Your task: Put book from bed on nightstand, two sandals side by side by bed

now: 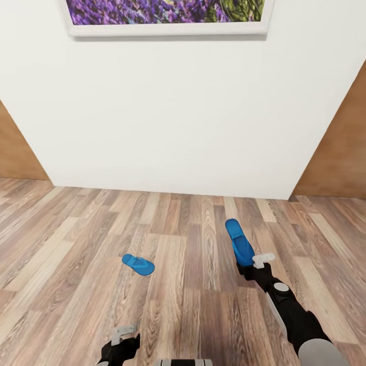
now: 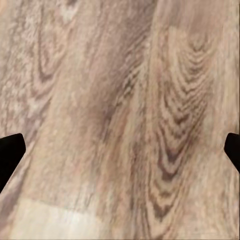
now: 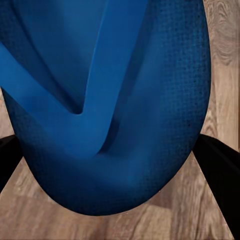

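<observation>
Head view: your right gripper (image 1: 250,265) is clamped on one blue sandal (image 1: 239,243), a smooth, elongated foam-like sole that sticks out forward from the jaws, above the wood-plank floor (image 1: 183,284). The second sandal (image 1: 138,264), same blue, flip-flop shape with a thong strap, lies flat on the planks to the left, well apart from the held one. Your left gripper (image 1: 122,339) sits low near the bottom edge, black body with a pale grey bracket; you cannot tell its opening from here. Floor is grey-brown grained planks. Beyond it stands a plain matte white wall (image 1: 178,112) with brown panels on either side, and a white-framed picture (image 1: 168,15) of purple flowers up top.

Left wrist view: two black fingertips (image 2: 11,152) sit at opposite edges, spread wide, nothing between them. Behind is blurred wood grain with swirling knots.

Right wrist view: the held sandal (image 3: 107,100) is close up, rounded end toward you, dotted textured footbed, smooth Y-shaped strap. Black fingers (image 3: 222,172) press against both sides of it. Wood floor shows behind.
</observation>
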### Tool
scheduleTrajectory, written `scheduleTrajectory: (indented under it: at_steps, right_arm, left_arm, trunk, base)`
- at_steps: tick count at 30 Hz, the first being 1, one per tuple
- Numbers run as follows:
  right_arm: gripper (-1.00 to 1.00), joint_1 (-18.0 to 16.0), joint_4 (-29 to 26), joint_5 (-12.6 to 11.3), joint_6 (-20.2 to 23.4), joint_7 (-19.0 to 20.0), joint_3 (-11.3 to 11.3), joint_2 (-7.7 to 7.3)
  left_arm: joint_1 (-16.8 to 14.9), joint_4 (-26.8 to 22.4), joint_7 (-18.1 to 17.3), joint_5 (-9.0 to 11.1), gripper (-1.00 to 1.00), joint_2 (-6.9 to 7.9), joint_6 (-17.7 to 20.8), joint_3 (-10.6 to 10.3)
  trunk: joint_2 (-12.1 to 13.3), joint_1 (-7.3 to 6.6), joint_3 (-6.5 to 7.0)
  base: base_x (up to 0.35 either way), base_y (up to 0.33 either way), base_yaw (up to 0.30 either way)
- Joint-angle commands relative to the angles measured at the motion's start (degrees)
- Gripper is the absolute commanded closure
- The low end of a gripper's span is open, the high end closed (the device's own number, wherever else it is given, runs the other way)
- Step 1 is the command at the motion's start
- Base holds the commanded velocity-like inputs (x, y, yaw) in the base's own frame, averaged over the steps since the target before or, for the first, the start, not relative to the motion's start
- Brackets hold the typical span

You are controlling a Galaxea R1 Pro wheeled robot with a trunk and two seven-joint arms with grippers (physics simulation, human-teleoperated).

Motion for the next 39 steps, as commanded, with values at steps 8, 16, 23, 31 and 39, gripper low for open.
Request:
scheduleTrajectory:
  at_steps: [8,16,23,31,39]
  right_arm:
    - [1.0,-0.02,-0.09,0.57,0.33,0.45,-0.23,0.05]
    - [1.0,-0.03,-0.09,0.57,0.33,0.45,-0.23,0.05]
    - [1.0,-0.01,0.53,0.57,0.33,0.37,-0.14,0.05]
    - [1.0,-0.01,0.79,0.57,0.25,-0.07,1.76,-0.02]
    - [1.0,-0.03,0.79,0.57,0.25,-0.08,1.79,-0.03]
  left_arm:
    - [-0.01,-0.04,0.03,0.77,-1.0,-0.02,-0.11,0.27]
    - [-0.01,-0.01,0.03,0.78,-1.0,-0.03,-0.11,0.28]
    - [-0.01,-0.01,0.03,0.83,-1.0,-0.03,-0.11,0.28]
    - [-0.04,-0.01,0.03,0.86,-1.0,0.05,-0.18,0.32]
    - [-0.01,-0.01,-0.29,0.91,-1.0,0.09,-0.2,0.36]
  trunk:
    - [-0.02,0.02,-0.21]
    - [-0.02,0.02,-0.22]
    - [-0.02,0.02,-0.22]
    - [-0.02,0.02,-0.22]
    - [-0.02,0.02,-0.22]
  base:
    - [0.29,-0.218,0.201]
    - [0.238,-0.264,0.266]
    - [0.18,-0.297,0.27]
    - [0.214,-0.265,0.272]
    - [0.313,-0.037,0.273]
